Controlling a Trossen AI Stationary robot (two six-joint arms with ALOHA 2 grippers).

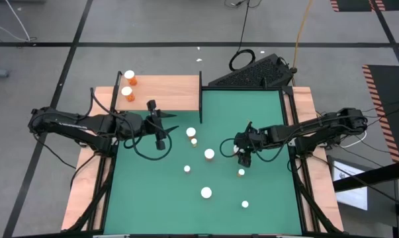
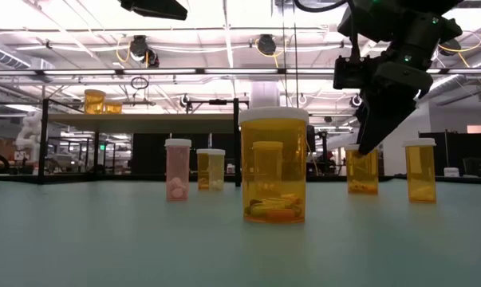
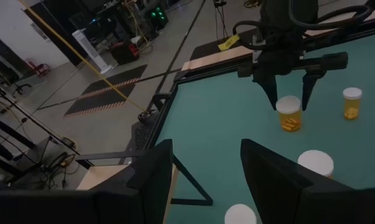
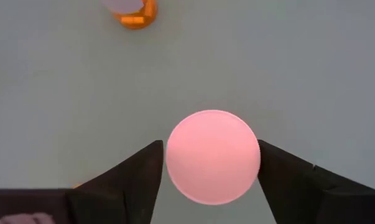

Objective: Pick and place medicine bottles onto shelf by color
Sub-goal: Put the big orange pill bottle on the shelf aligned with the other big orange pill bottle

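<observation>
Two orange medicine bottles (image 1: 127,91) stand on the wooden shelf (image 1: 166,94) at the far left. Several white-capped bottles (image 1: 209,154) stand upright, scattered over the green mat (image 1: 265,198). My right gripper (image 1: 242,153) points steeply down over one orange bottle (image 3: 289,114), one finger on each side of its white cap (image 4: 213,157). In the low view this bottle (image 2: 361,171) stands on the mat under the gripper (image 2: 366,142). My left gripper (image 3: 206,180) hovers open above the mat near the shelf's near edge (image 1: 161,135), with nothing between its fingers. My right gripper comes at the orange bottle from above, slanting down. Its two fingers (image 4: 134,171) stand close against opposite sides of the cap's rim (image 4: 171,155). Whether they touch the bottle, I cannot tell. The bottle stands upright with its base on the mat.
A big orange bottle (image 2: 274,167) stands near the mat's front edge, a pinkish one (image 2: 177,169) farther left. Two caps (image 3: 315,163) lie just ahead of the left gripper. A black post (image 1: 200,99) divides shelf from mat. A black pad (image 1: 252,73) lies beyond the far edge.
</observation>
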